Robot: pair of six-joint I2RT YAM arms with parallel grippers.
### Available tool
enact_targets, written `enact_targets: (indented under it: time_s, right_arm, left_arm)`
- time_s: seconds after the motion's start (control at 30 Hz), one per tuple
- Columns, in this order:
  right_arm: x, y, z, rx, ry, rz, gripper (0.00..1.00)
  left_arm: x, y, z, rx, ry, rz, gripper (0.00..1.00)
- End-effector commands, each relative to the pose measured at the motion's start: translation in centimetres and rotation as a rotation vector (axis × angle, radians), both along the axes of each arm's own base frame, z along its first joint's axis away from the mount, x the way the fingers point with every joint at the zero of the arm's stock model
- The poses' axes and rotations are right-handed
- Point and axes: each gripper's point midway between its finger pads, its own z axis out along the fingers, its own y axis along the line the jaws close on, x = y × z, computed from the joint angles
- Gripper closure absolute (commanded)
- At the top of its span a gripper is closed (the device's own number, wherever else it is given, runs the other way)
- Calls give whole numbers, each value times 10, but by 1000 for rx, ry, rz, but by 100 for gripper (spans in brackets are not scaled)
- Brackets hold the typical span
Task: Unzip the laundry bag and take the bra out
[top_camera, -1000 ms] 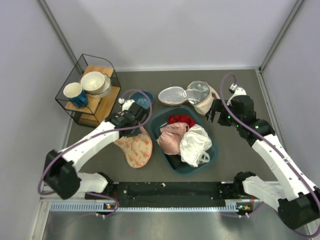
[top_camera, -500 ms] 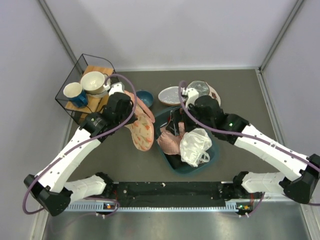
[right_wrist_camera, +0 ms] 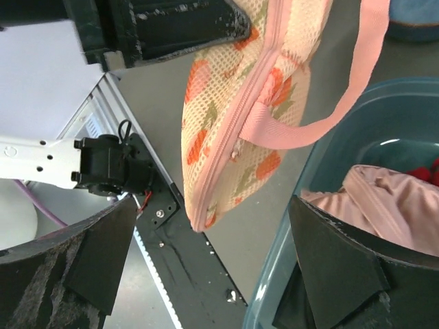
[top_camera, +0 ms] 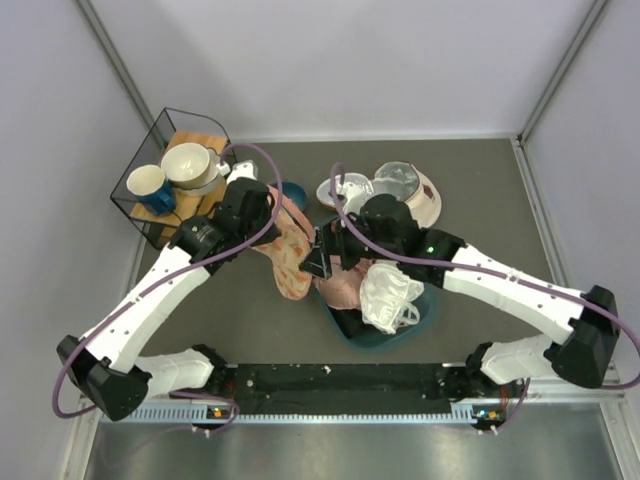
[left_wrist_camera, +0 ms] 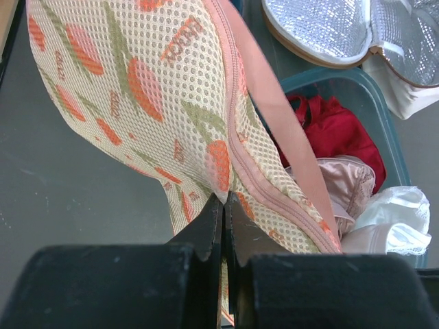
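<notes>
The laundry bag point(top_camera: 288, 250) hangs off the surface, lifted between the two arms just left of the teal basin point(top_camera: 425, 312), its peach mesh and orange print drooping downward. Its zip point(right_wrist_camera: 232, 133) runs along the pink-bound edge and looks fully closed. The mustard bra is not visible anywhere, so it is presumably inside. The pink loop strap point(right_wrist_camera: 346, 82) curves off the seam toward the basin.

The left gripper point(left_wrist_camera: 223, 199) has its fingers pressed together on a pinch of the mesh just beside the zip seam, and this carries the bag's weight. The right gripper point(right_wrist_camera: 212, 205) faces the bag's lower end with its fingers spread wide, one on each side of the hanging edge and neither touching it.

The step in hand appears to be finding the zip pull. A small pale tab near where the strap meets the seam may be it, but it is too small to tell. To do this well, the right fingers should close on the pull alone, not on the strap or loose mesh, then draw along the seam while the left grip keeps the fabric taut (a slack bag will bunch and jam the slider). Pulling away from the basin would also keep the pale pink lacy garment point(top_camera: 345, 285) and white glossy bundle point(top_camera: 392, 295) from snagging.
</notes>
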Motion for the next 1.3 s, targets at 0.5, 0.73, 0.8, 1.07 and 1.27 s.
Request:
enact_targets:
  time_s: [0.5, 0.73, 0.8, 1.07, 1.27]
  right_arm:
    - [26, 39, 13, 175, 146, -102, 100]
    - [50, 16, 29, 380, 254, -80, 100]
    - [52, 13, 31, 397, 257, -72, 100]
    - [58, 5, 34, 425, 268, -85, 100]
    - [58, 3, 34, 428, 271, -79, 100]
  left_arm:
    - [22, -19, 45, -57, -102, -65, 75]
    - [0, 12, 57, -61, -120, -54, 5]
    - [-13, 20, 52, -97, -111, -42, 5]
    - [-66, 20, 16, -312, -31, -23, 1]
    - [-75, 15, -2, -433, -55, -12, 1]
